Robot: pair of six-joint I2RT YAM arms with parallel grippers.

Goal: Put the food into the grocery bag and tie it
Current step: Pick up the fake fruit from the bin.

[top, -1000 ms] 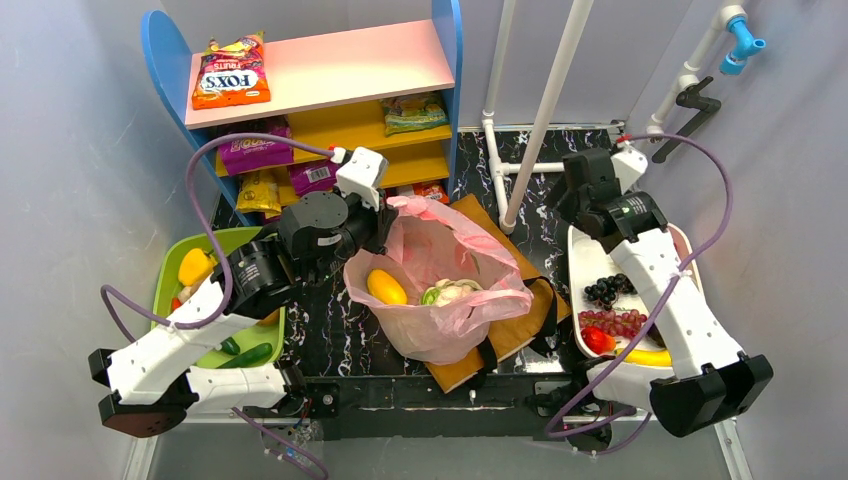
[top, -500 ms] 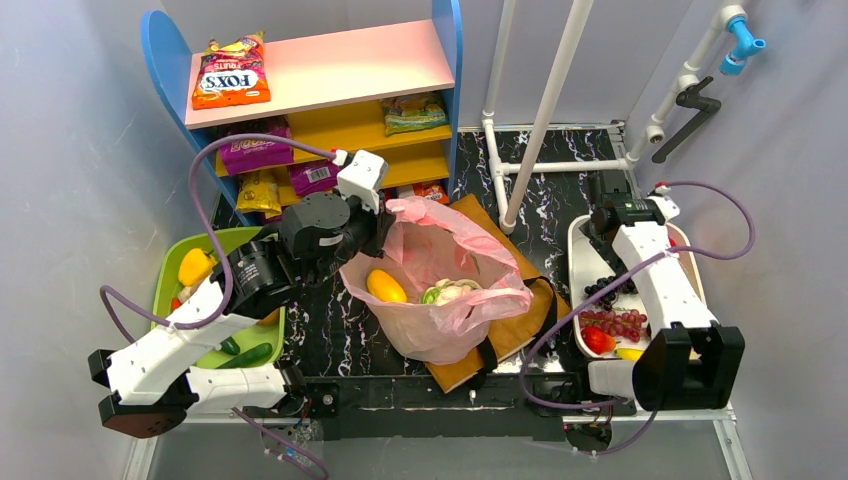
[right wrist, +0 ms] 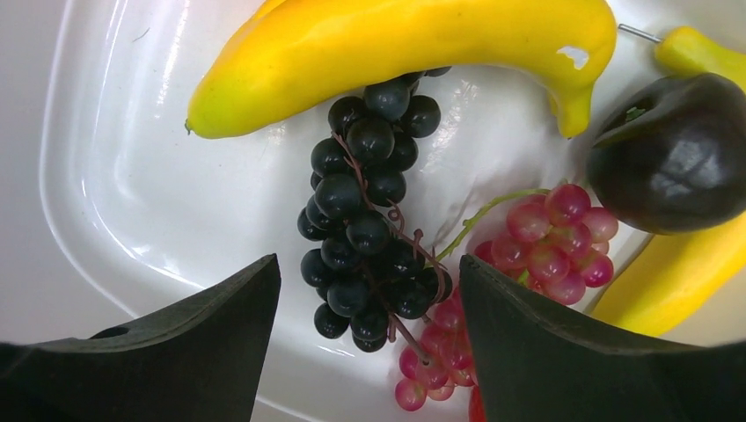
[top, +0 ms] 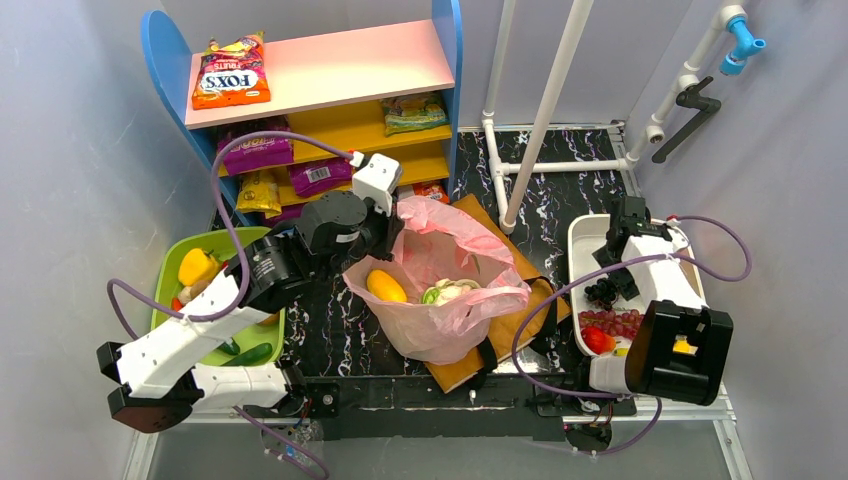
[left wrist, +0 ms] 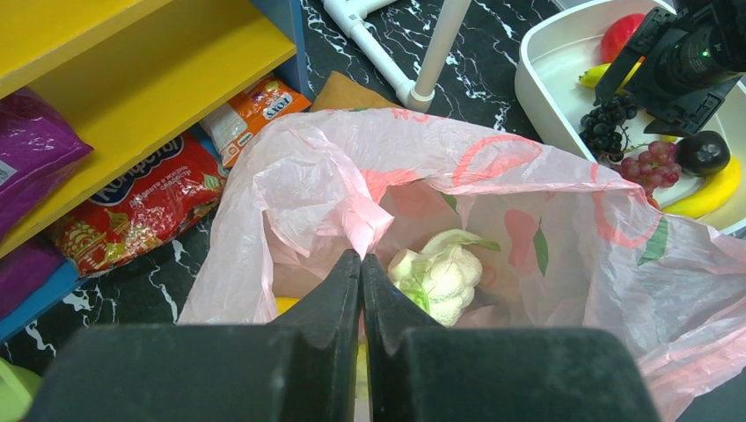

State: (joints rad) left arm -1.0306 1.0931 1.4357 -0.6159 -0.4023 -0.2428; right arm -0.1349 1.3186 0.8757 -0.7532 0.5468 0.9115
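Note:
The pink grocery bag (top: pixel 440 300) stands open on the table's middle, with a yellow fruit (top: pixel 386 286) and a green-and-white cauliflower (left wrist: pixel 440 277) inside. My left gripper (left wrist: pixel 361 259) is shut on a bunched fold of the bag's back-left rim (left wrist: pixel 356 220), holding it up. On the right, my right gripper (right wrist: pixel 369 268) hangs open just above the dark grapes (right wrist: pixel 369 229) in the white tray (right wrist: pixel 158 176); its fingers stand either side of the bunch's lower end without touching it. From above, the right gripper (top: pixel 612 272) points down at the dark grapes (top: pixel 603 291).
The tray also holds bananas (right wrist: pixel 396 53), red grapes (right wrist: pixel 554 237) and a dark round fruit (right wrist: pixel 677 154). A brown paper bag (top: pixel 525 265) lies under the pink one. A green bin (top: pixel 175 270) of vegetables sits at left, a shelf (top: pixel 330 70) with snack packets behind, and white pipes (top: pixel 545 110) stand in the middle.
My right arm swung from the table's back right to over the tray and came down onto the dark grapes. The left arm shifted slightly right, still gripping the bag.

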